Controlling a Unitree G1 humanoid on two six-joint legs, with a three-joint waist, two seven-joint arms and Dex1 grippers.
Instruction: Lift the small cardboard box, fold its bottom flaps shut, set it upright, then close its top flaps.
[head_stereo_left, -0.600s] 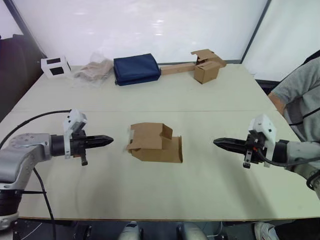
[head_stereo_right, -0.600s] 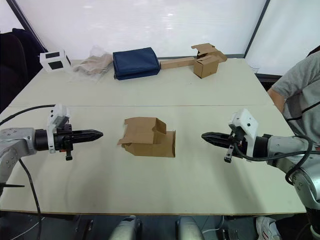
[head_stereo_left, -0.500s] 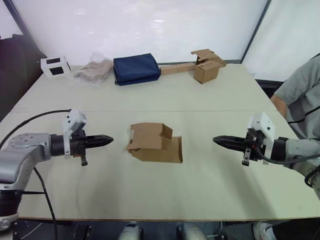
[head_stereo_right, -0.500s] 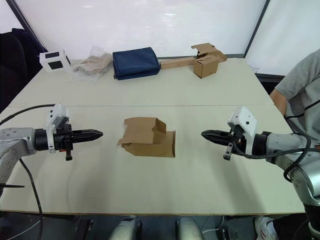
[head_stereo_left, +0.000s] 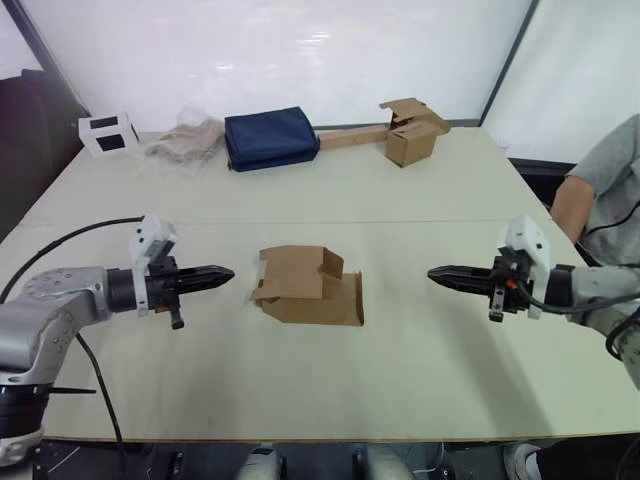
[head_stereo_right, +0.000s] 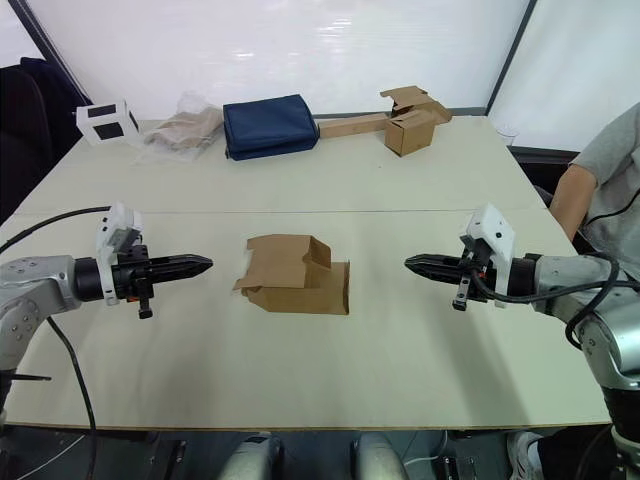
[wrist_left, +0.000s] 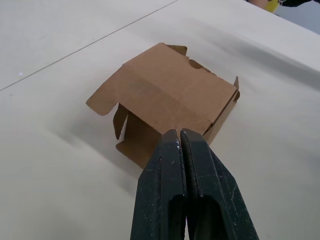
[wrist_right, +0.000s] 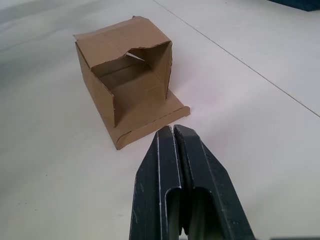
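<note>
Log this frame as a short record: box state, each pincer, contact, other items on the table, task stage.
box: small cardboard box lying on its side mid-table, open end toward the robot's right, flaps unfolded
left pincer: shut, level, pointing at the box, apart from it
right pincer: shut, level, pointing at the box, apart from it
contact: none
far edge: white cube, crumpled plastic bag, navy pouch, second cardboard box
bystander: person's arm at the robot's right
stage: lift not yet begun
</note>
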